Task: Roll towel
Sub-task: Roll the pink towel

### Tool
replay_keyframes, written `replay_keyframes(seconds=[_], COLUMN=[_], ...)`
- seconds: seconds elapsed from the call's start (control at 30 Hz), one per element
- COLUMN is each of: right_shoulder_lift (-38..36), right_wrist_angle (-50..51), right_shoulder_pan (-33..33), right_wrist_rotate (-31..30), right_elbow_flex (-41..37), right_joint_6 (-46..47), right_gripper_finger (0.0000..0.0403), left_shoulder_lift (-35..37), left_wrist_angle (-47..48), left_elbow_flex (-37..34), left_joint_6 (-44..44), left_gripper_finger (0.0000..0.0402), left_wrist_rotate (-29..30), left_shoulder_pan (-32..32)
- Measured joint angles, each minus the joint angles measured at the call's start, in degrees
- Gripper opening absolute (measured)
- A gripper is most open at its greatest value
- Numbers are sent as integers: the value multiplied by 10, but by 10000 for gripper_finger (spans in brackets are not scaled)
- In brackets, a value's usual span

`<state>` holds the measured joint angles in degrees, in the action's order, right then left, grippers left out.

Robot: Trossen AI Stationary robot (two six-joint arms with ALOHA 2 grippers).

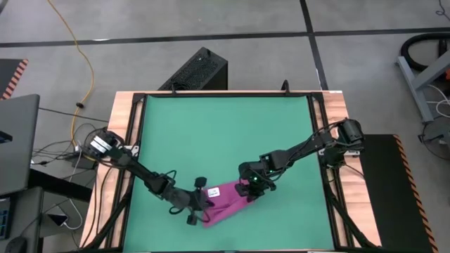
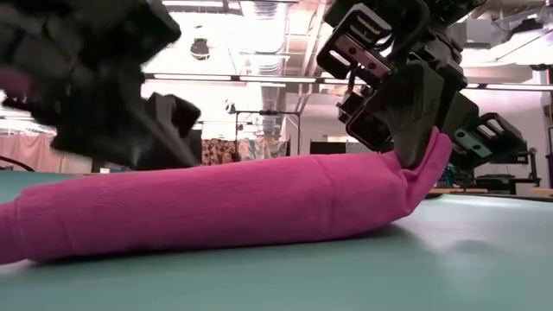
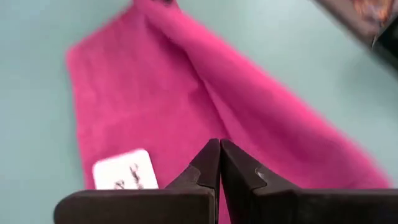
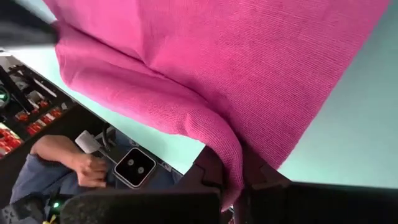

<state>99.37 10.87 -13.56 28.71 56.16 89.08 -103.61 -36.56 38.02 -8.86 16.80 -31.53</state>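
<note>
The towel (image 1: 226,199) is a magenta cloth sitting near the front edge of the green table, partly rolled into a long soft tube, one end pulled up off the surface. Small white tag (image 3: 122,170) faces up.

- Towel (image 1: 226,202): 1, magenta; white tag (image 3: 122,170): 1
- Grippers: 2; left gripper (image 1: 199,209), right gripper (image 1: 251,190)
- Green table mat (image 1: 225,133): 1
- Yellow cable (image 1: 79,53) on floor: 1
- Person (image 4: 59,163) beyond table: 1
</note>
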Motion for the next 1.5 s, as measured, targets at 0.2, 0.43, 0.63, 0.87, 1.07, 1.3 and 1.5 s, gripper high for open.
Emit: replay_keyframes(seconds=[0.2, 0.43, 0.63, 0.87, 1.07, 1.3, 1.5], right_shoulder_lift=[0, 0, 0, 0, 0, 12, 13], right_wrist_angle=[-2, -4, 6, 5, 5, 11, 6], right_shoulder_pan=[11, 39, 52, 80, 92, 92, 97], right_wrist_rotate=[1, 23, 67, 104, 105, 101, 70], right_elbow_flex=[0, 0, 0, 0, 0, 1, 1], right_joint_6=[-11, -17, -15, 4, -8, -39, -89], right_gripper_finger=[18, 18, 18, 18, 19, 20, 20], left_shoulder_lift=[-58, -69, -69, -69, -69, -69, -49], left_wrist_angle=[-18, -1, 8, 11, 13, 18, 64], left_elbow_flex=[2, 2, 2, 2, 2, 1, 1], left_joint_6=[-8, -34, -91, -98, -81, -24, -12], left_gripper_finger=[0, 0, 0, 0, 0, 0, 0], left_wrist_rotate=[-17, -9, -3, 23, 42, 73, 78], left_shoulder_pan=[-1, -19, -35, -59, -67, -68, -70])
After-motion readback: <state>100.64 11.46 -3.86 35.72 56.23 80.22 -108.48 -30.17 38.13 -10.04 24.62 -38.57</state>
